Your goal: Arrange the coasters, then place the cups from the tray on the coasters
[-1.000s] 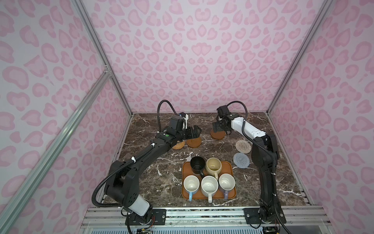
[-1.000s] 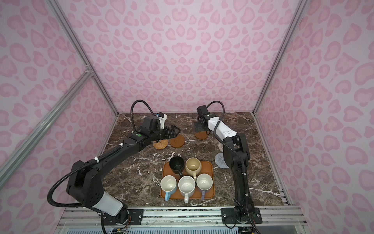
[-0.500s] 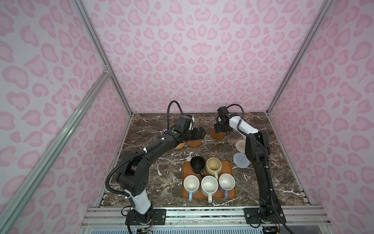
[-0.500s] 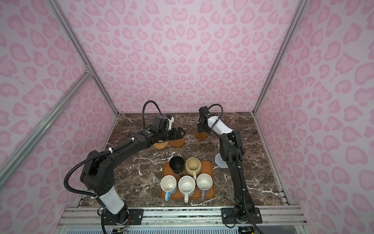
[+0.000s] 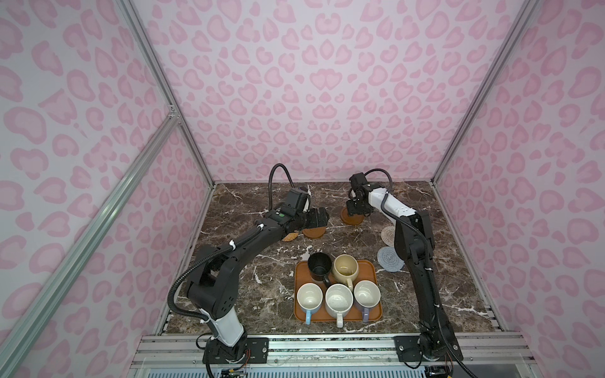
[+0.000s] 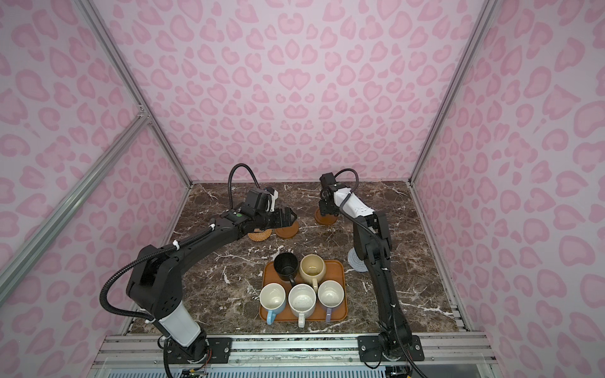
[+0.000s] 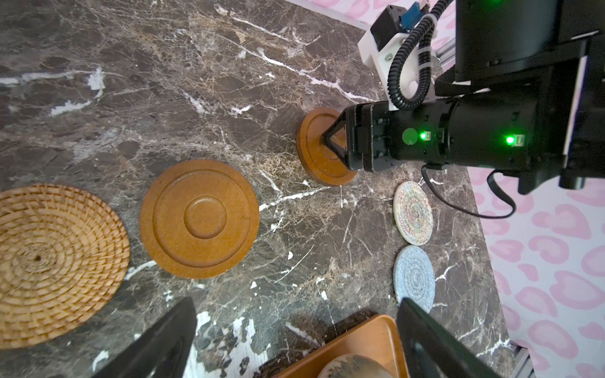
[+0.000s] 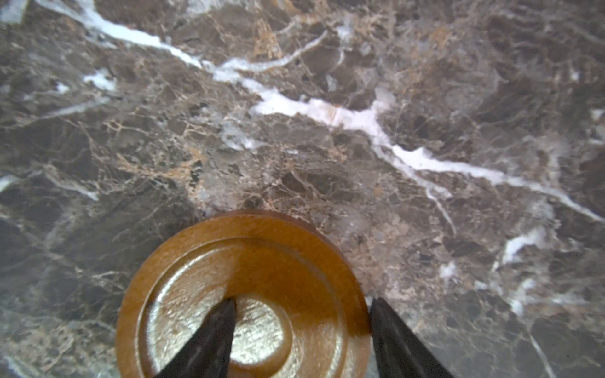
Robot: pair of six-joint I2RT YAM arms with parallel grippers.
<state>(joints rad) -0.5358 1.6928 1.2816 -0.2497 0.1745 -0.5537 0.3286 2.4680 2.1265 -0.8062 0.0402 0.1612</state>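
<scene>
At the back of the table my right gripper (image 5: 355, 211) (image 8: 302, 304) is down on a orange-brown wooden coaster (image 5: 352, 221) (image 8: 242, 261). It is open: one finger rests in the coaster's middle hollow and the other stands just outside the rim. My left gripper (image 5: 322, 217) (image 7: 294, 314) hangs open and empty above the second wooden coaster (image 5: 314, 233) (image 7: 199, 219), with the tan rattan coaster (image 5: 289, 236) (image 7: 55, 261) beside it. The beige (image 5: 388, 234) and grey-blue (image 5: 389, 258) knitted coasters lie at the right. The orange-brown tray (image 5: 369, 271) holds the black (image 5: 319, 266), cream-yellow (image 5: 345, 268), light blue (image 5: 309, 296), speckled white (image 5: 339, 299) and lavender (image 5: 366, 294) cups.
The dark marble table (image 5: 255, 288) is closed in by pink patterned walls on three sides, with an aluminium rail (image 5: 327, 343) along the front. The right arm's forearm (image 5: 409, 242) partly covers the two knitted coasters in both top views.
My right gripper has come down onto the far wooden coaster and its jaws have narrowed around the rim. My left gripper has come down a little, above the near wooden coaster.
</scene>
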